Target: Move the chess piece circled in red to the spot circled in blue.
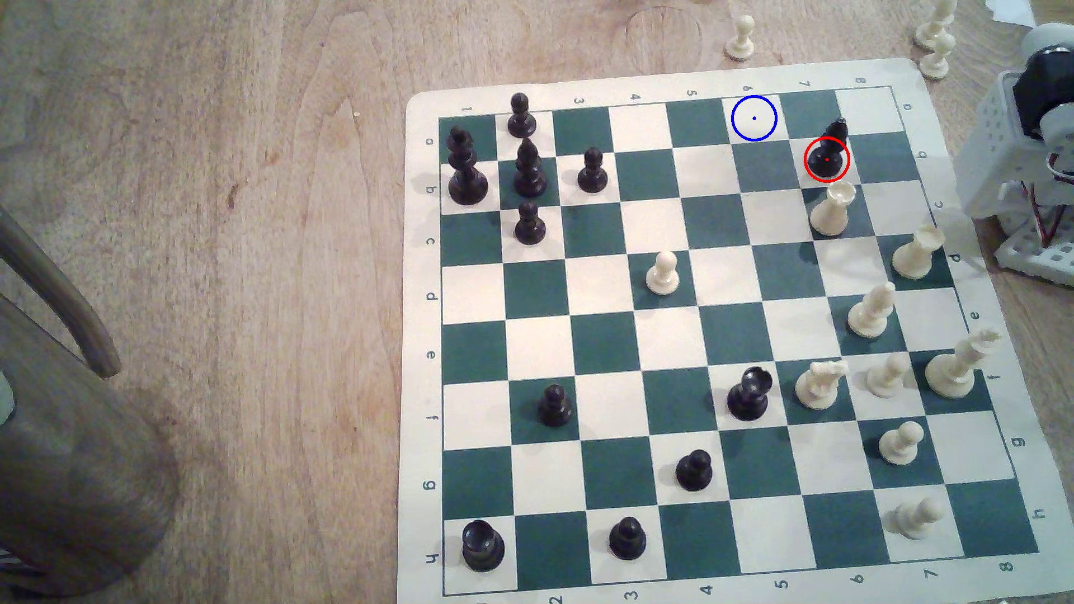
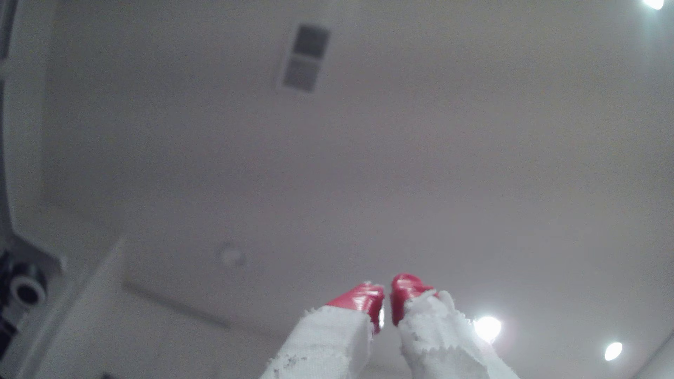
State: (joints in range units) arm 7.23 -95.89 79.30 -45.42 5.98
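Note:
The chess piece circled in red, a black bishop point(image 1: 830, 152), stands upright on a cream square near the board's far right corner in the exterior view. The spot circled in blue point(image 1: 754, 118) is a bare cream square in the far row, one column to the exterior view's left of the bishop. In the wrist view my gripper point(image 2: 387, 297) points up at the ceiling, its red-tipped fingers point(image 2: 364, 296) nearly together with nothing between them. The arm's white base point(image 1: 1023, 151) sits off the board at the exterior view's right edge.
A white rook point(image 1: 832, 210) stands just in front of the bishop. Other white pieces point(image 1: 872, 311) line the board's right side, black pieces point(image 1: 526, 168) the far left. The green-and-cream board point(image 1: 604, 348) lies on a wooden table. Spare white pieces point(image 1: 741, 38) stand off the board.

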